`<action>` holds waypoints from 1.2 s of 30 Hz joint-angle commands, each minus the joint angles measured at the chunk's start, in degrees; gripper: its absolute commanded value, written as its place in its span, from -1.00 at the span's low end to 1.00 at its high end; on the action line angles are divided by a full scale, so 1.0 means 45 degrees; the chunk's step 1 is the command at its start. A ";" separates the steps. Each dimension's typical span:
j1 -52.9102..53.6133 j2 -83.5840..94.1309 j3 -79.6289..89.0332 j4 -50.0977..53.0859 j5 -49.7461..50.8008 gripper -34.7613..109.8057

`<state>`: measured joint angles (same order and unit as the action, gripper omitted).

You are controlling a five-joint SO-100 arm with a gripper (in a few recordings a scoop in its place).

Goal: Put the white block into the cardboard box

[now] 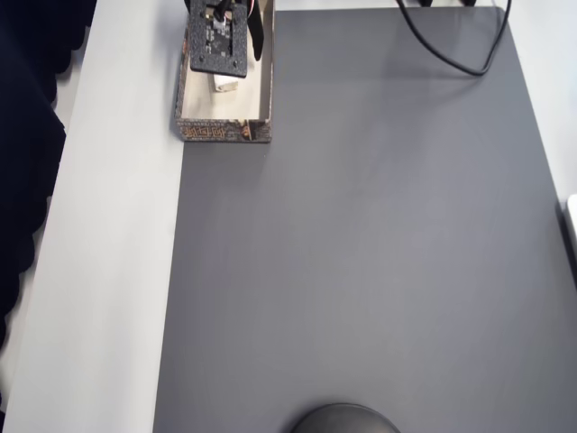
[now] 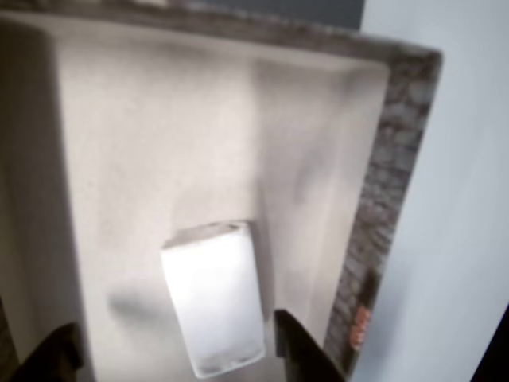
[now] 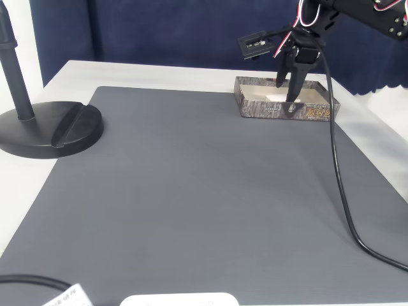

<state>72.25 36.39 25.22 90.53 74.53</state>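
Spreading wide, jaws over white block [image 2: 213, 296], cardboard box [image 3: 255, 107], grey mat [image 3: 191, 185], blue curtain [image 3: 159, 32]

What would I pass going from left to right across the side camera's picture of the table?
Black round stand base → grey mat → cardboard box with the robot's hand reaching into it → black cable trailing down the mat's right side.

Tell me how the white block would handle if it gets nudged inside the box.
The white block looks rigid with flat faces, so it would probably slide, not roll. Its smooth surface may be slippery. The cardboard box walls would likely stop it.
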 commanded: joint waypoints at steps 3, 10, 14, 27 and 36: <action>-0.0488 0.2207 0.0195 0.0020 -0.0566 -0.04; -0.0801 0.3906 0.0996 0.0293 -0.1445 -0.08; -0.1152 0.5156 0.2148 0.0527 -0.2207 -0.19; -0.3066 0.9590 0.7324 0.0527 -0.5488 -0.54; -0.4883 1.2227 1.0273 0.0273 -0.8965 -0.54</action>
<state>53.70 83.23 67.32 92.46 40.17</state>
